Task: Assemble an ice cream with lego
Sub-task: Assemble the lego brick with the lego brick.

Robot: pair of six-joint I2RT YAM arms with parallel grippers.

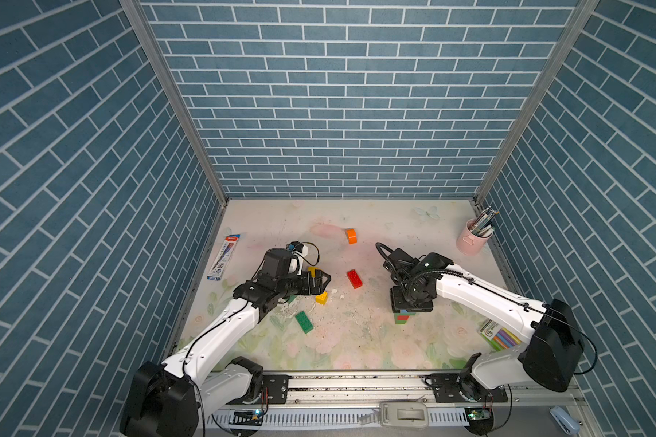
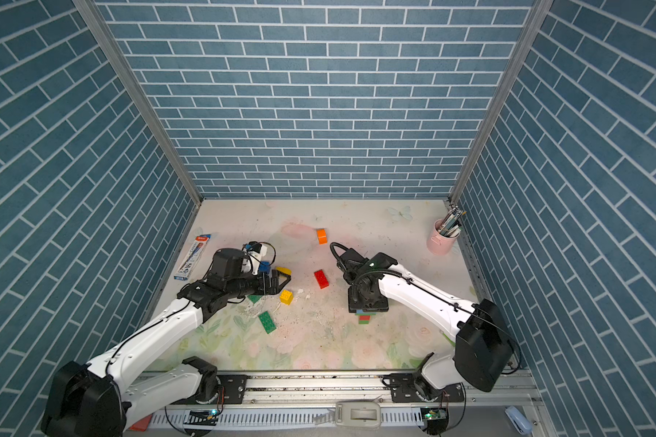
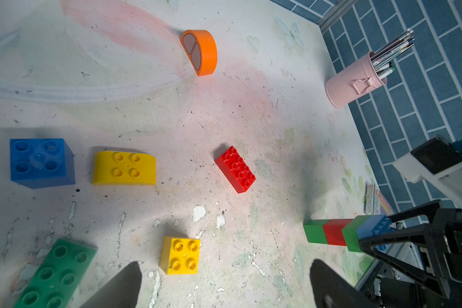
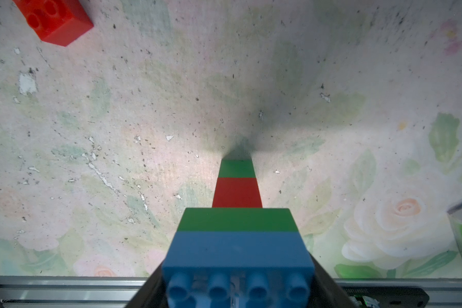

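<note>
stack (image 4: 236, 192): green/red/green/blue | walls (image 1: 341, 94): blue brick | cup (image 1: 472, 242): pink

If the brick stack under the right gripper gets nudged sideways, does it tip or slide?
Likely tips: the stack stands tall on a narrow green base, with a wider green brick and blue brick on top, so it looks top-heavy. Hard plastic should stay rigid, though a joint may pop apart.

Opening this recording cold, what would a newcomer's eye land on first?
A thin brick tower, green, red, green, blue, stands right of centre with the right gripper closed on its blue top. Around mid-table lie loose bright bricks, a red brick most vivid; a pink pen cup sits in the far right corner.
</note>
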